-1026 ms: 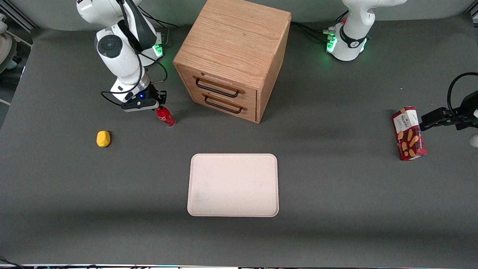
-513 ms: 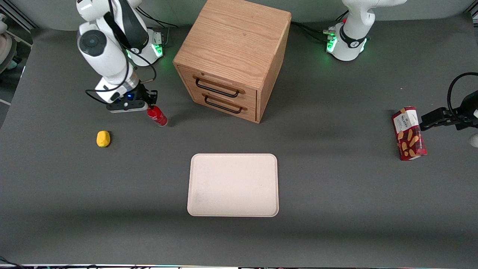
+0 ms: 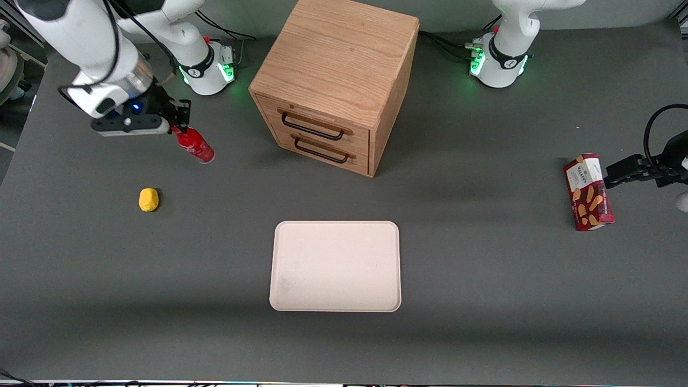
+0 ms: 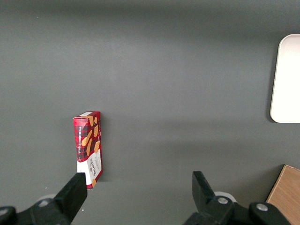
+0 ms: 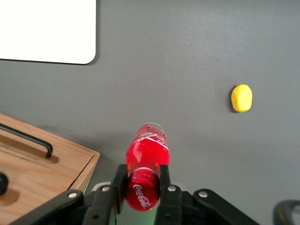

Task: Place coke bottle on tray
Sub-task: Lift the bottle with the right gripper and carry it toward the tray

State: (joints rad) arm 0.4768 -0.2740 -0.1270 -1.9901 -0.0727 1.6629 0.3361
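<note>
My right gripper (image 3: 180, 127) is shut on the cap end of the coke bottle (image 3: 194, 145), a small glossy red bottle, and holds it well above the table toward the working arm's end, beside the wooden cabinet. In the right wrist view the fingers (image 5: 165, 180) clamp the bottle (image 5: 146, 159) at its neck, its silver base pointing down at the table. The cream-pink tray (image 3: 336, 266) lies flat on the table, nearer the front camera than the cabinet; its corner shows in the right wrist view (image 5: 56, 33).
A wooden two-drawer cabinet (image 3: 336, 80) stands at the table's middle, farther from the camera than the tray. A yellow lump (image 3: 148, 199) lies on the table below the gripper. A red snack box (image 3: 588, 192) lies toward the parked arm's end.
My gripper has lifted the coke bottle off the table and risen with it, moving away from the cabinet toward the working arm's end.
</note>
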